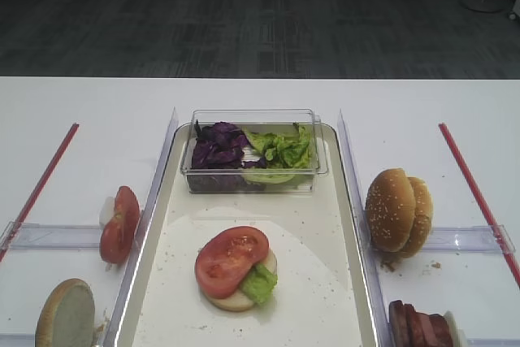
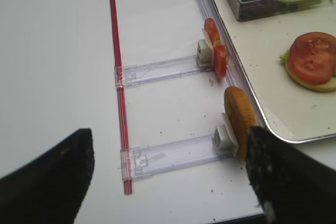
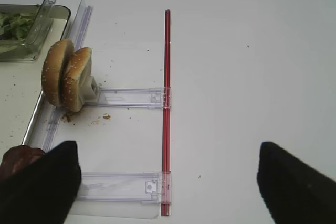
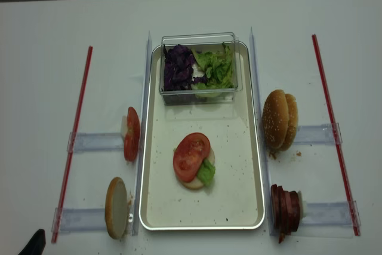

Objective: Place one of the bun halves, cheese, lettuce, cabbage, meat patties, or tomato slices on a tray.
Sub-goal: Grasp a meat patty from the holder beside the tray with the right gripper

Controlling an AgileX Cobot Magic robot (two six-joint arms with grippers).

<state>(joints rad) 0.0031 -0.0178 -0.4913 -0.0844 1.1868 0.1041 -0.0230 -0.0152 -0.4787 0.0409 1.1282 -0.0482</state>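
The long cream-white tray with a shiny metal rim [image 4: 149,207] lies in the middle of the white counter [image 4: 36,58]. At its far end stands a small clear plastic box [image 4: 200,39] that holds the dark purple cabbage pieces [image 4: 177,68] on the left and the bright green frilly lettuce [image 4: 216,67] on the right. Near the middle of the tray there is a small stack: a pale bun base [image 4: 196,181], one green leaf [image 4: 206,174] and on top a bright red tomato slice [image 4: 191,155].

Left of the tray, more tomato slices [image 4: 131,134] stand on edge in a clear plastic holder [image 4: 92,142], and nearer a single bun half [image 4: 116,208] stands on edge too. Right of the tray, two sesame bun halves [image 4: 279,120] stand together, and nearer a row of reddish-brown meat patties [image 4: 285,209] stands on edge. A thin red rod [image 4: 74,141] lies at each outer side.

The fingers [image 3: 37,187] of the right gripper [image 3: 168,182] are spread wide above the counter and hold nothing. The fingers [image 2: 47,182] of the left gripper [image 2: 168,182] are also spread wide, with nothing between them
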